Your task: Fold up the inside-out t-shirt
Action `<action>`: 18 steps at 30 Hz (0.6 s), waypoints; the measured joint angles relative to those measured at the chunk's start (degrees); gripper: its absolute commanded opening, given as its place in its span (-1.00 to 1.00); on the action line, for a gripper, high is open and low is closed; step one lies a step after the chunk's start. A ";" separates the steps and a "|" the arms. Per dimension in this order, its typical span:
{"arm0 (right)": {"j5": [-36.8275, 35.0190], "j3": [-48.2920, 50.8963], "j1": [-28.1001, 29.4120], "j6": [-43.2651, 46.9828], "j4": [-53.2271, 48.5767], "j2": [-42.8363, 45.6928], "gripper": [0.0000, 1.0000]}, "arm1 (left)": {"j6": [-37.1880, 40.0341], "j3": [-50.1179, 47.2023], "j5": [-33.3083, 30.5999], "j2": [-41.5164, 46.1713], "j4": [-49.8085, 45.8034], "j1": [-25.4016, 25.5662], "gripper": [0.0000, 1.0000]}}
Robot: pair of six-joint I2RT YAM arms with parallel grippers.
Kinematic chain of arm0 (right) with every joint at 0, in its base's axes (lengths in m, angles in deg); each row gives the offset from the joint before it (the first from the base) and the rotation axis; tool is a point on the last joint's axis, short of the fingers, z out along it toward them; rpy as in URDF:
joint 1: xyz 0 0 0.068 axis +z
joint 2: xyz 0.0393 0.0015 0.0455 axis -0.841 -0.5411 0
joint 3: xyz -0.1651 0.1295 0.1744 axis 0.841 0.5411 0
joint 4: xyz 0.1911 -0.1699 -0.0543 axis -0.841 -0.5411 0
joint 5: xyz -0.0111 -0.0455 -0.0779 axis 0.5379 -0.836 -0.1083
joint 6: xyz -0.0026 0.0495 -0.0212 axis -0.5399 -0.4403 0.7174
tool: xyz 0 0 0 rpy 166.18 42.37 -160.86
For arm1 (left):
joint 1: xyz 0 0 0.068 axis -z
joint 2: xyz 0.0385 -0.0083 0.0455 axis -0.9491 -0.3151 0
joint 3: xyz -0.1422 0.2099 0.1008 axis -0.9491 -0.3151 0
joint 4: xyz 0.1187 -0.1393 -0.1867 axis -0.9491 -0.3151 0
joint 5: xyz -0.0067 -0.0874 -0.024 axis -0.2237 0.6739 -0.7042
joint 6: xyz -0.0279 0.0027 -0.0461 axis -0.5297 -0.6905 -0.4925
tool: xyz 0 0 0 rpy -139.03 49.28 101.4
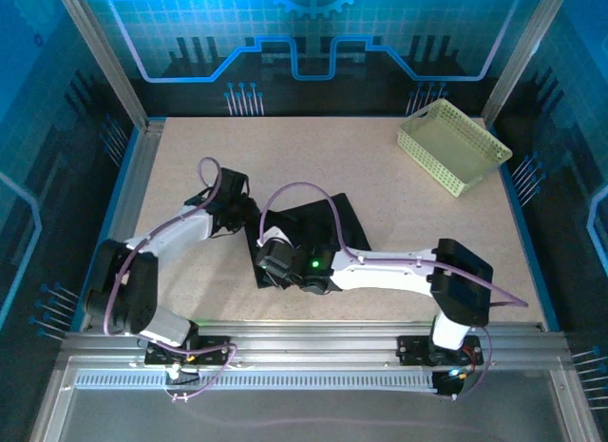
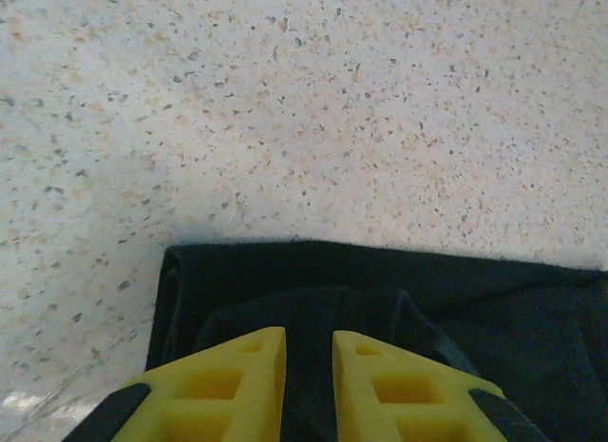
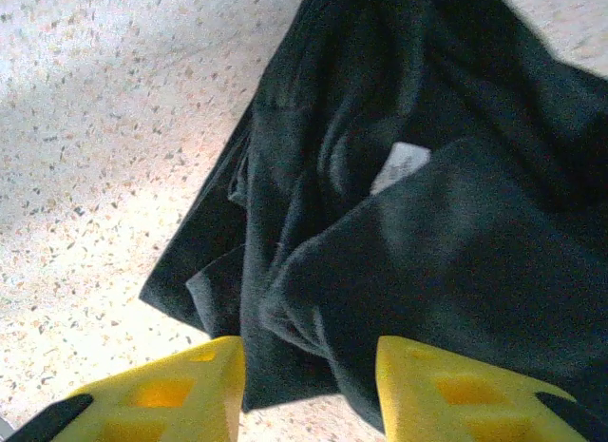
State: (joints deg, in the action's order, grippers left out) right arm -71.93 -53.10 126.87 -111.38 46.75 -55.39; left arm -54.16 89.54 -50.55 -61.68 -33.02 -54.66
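The left gripper (image 2: 309,339) hangs low over the far left corner of the inside-out t-shirt (image 2: 399,280), its yellow fingers (image 2: 237,385) standing only a narrow slit apart. A raised ridge of black cloth runs up into that slit. From this angle I cannot tell whether the fingers nip that ridge or merely hover above it. Beyond the shirt's straight, dark edge lies the bare speckled table (image 2: 304,109).

The right gripper (image 3: 309,345) has its jaws well apart, with nothing clamped between them. It sits above a rumpled border of the shirt, and loose folds of black fabric lie beneath the gap. In the right wrist view the cloth is creased and layered, one thick fold lapping over another. A small pale neck tag (image 3: 399,164) peeks out between the layers near the middle of the heap.

From above, the shirt lies on the table toward the near-centre, gathered into a compact dark shape rather than spread flat. It lies between the heads of the two arms. The left arm reaches in from its left side, and the right arm stretches across to its near left corner. A pale yellow-green lattice basket (image 1: 451,147) stands at the far right corner, well apart from the shirt.
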 measured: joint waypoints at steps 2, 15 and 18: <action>-0.55 0.00 -1.18 0.90 -1.14 3.32 -0.05 | 0.00 -1.70 -0.39 2.23 -0.59 0.42 -0.49; 8.04 -5.18 -32.57 -0.35 -6.40 -7.43 -0.02 | -3.45 -7.15 -2.71 2.25 -0.33 11.93 -0.45; 10.03 -4.55 -34.07 -2.16 -8.00 -11.23 -0.03 | -3.21 -6.51 -2.67 -1.81 0.24 11.02 -0.46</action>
State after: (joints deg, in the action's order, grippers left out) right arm -61.90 -57.65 92.79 -113.54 38.75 -66.62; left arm -57.38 83.03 -53.21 -63.50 -32.77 -43.65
